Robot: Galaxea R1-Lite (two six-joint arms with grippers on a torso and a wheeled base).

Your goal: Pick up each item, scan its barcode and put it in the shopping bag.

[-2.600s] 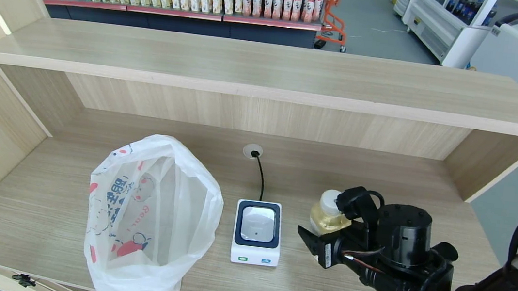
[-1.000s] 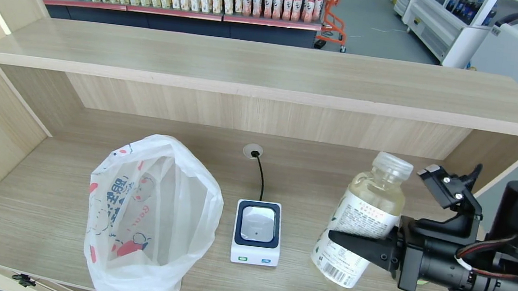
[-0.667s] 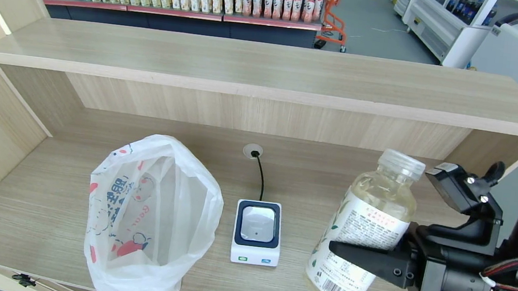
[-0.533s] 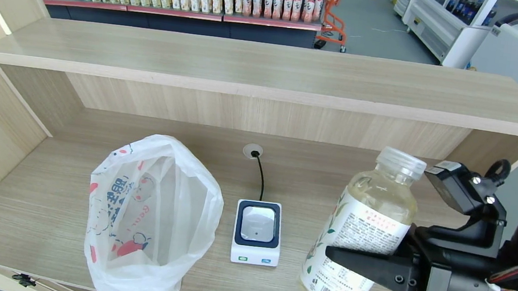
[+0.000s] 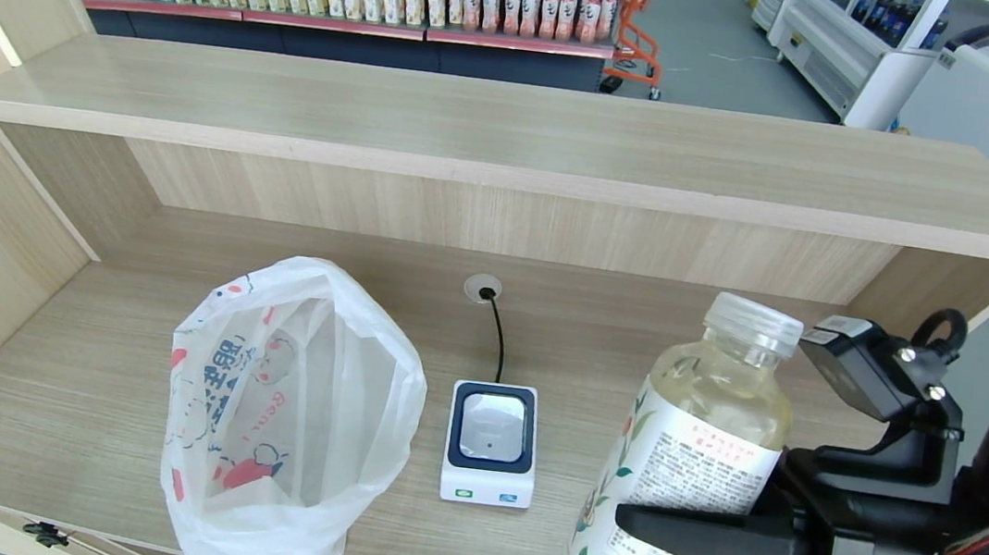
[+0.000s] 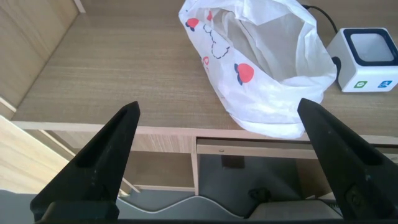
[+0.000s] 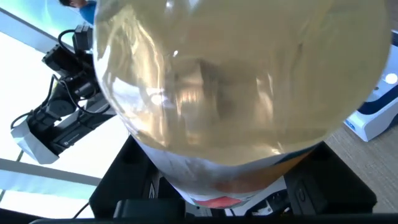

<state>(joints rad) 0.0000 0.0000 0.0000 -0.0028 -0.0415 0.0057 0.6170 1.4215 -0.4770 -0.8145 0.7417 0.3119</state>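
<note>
A clear bottle [image 5: 698, 450] of pale yellow drink, with a white cap and a white label, hangs above the counter's right front. It tilts slightly, cap away from me, and its barcode faces me near the base. My right gripper [image 5: 654, 514] is shut on its lower body from the right. In the right wrist view the bottle [image 7: 236, 81] is seen close up from its shoulder. The white barcode scanner [image 5: 491, 443] sits mid-counter, left of the bottle. The white shopping bag [image 5: 292, 422] stands open further left. My left gripper [image 6: 217, 109] hangs open and empty off the counter's front edge, near the bag [image 6: 267, 68].
The wooden counter [image 5: 71, 397] has a raised back wall, side walls and an upper ledge [image 5: 510, 140]. The scanner's black cable [image 5: 497, 338] runs to a hole at the back. A drawer front [image 6: 249, 155] sits under the counter edge.
My right gripper took the bottle off the counter's right side and lifted it. Over the last second the bottle came nearer to me and slightly left.
</note>
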